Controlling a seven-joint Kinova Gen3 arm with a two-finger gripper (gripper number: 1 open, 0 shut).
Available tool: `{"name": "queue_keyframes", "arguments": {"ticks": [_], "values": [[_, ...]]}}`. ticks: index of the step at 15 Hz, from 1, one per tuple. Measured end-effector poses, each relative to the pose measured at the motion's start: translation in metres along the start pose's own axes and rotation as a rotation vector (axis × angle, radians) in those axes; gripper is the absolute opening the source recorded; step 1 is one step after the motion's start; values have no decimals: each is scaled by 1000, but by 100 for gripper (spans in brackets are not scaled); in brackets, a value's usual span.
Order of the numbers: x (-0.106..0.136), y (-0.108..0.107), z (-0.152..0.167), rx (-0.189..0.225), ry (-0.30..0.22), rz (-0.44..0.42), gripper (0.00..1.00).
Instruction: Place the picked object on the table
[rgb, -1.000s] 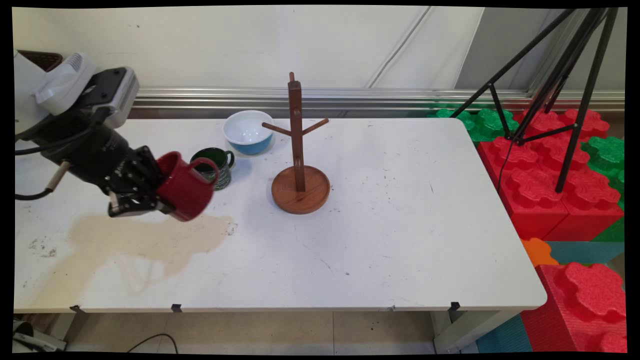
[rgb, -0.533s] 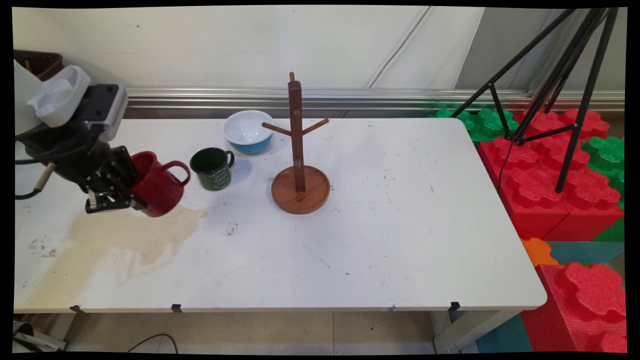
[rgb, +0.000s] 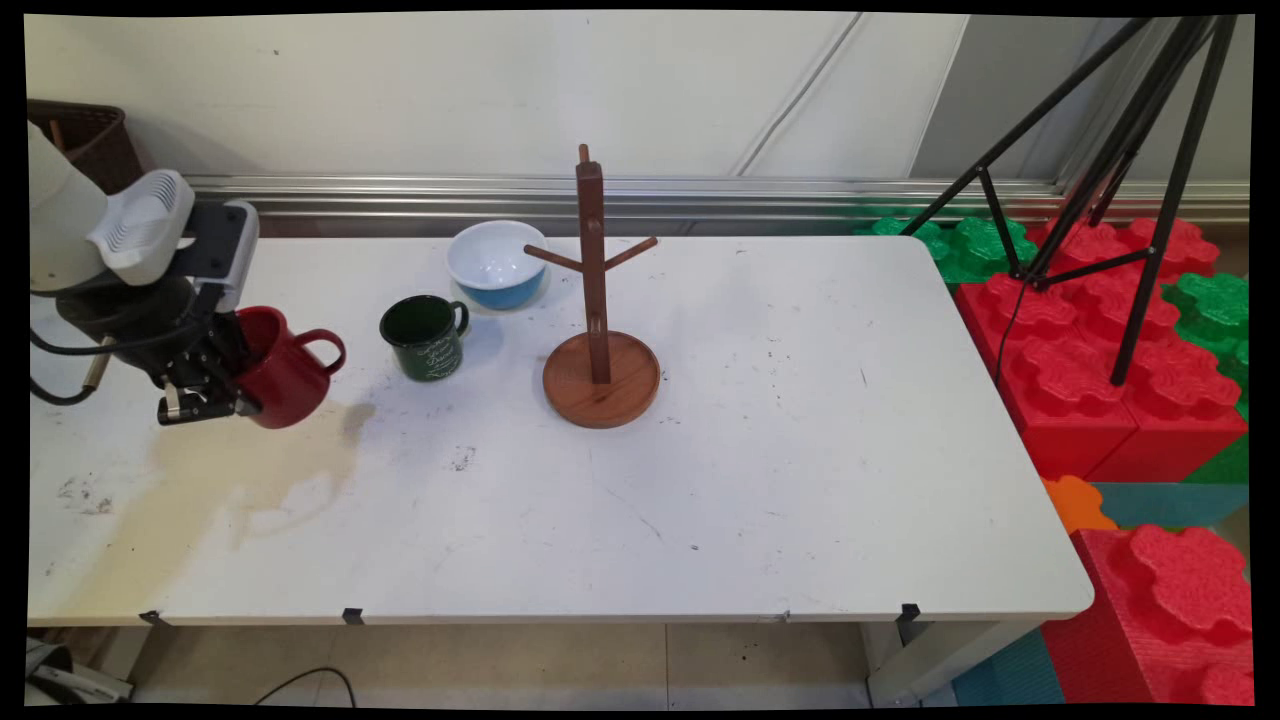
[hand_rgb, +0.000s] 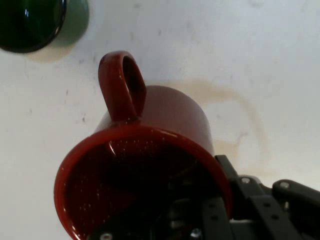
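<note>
Red mug (rgb: 285, 368), held clear of the table (rgb: 760, 470) at the left end of the main view, tilted, with its mouth turned back toward the arm and its base pointing to about 4 o'clock. Its handle (rgb: 322, 349) projects at 2 o'clock, toward the green mug (rgb: 424, 337). In the hand view the red mug (hand_rgb: 150, 165) shows its open mouth to the camera, and the handle (hand_rgb: 122, 85) rises at 12 o'clock.

The gripper (rgb: 215, 385) is clamped on the red mug's rim: 1 finger lies inside the mouth and the other against the outer wall, as the hand view shows at the gripper (hand_rgb: 220, 210), low right. The mug's long axis thus runs roughly in line with the hand, out from the fingers toward the table's middle.

Beneath the mug and at its 7 o'clock spreads a tan shadow (rgb: 230, 480) on the tabletop; the mug hangs over the shadow's upper right margin, not touching it.

The green mug stands upright at 3 o'clock from the red mug, near but apart, its own handle pointing right. Beyond it, at 1 o'clock, sits a bowl (rgb: 495, 264), white inside and blue outside. The wooden mug tree (rgb: 598, 300), upright on a round base with 2 visible pegs, stands well apart at 3 o'clock, past the green mug. A black tripod (rgb: 1120, 180) and foam blocks (rgb: 1110, 350) lie off the table's right end.
</note>
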Motion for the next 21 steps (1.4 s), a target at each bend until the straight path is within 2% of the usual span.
{"name": "queue_keyframes", "arguments": {"ticks": [4,8,13,21], "values": [[-7,-10,17,10,-46,-20,0],[-12,-19,34,9,-72,-47,0],[-16,-30,54,-2,-77,-58,0],[-8,-39,78,-16,-52,-42,0]]}}
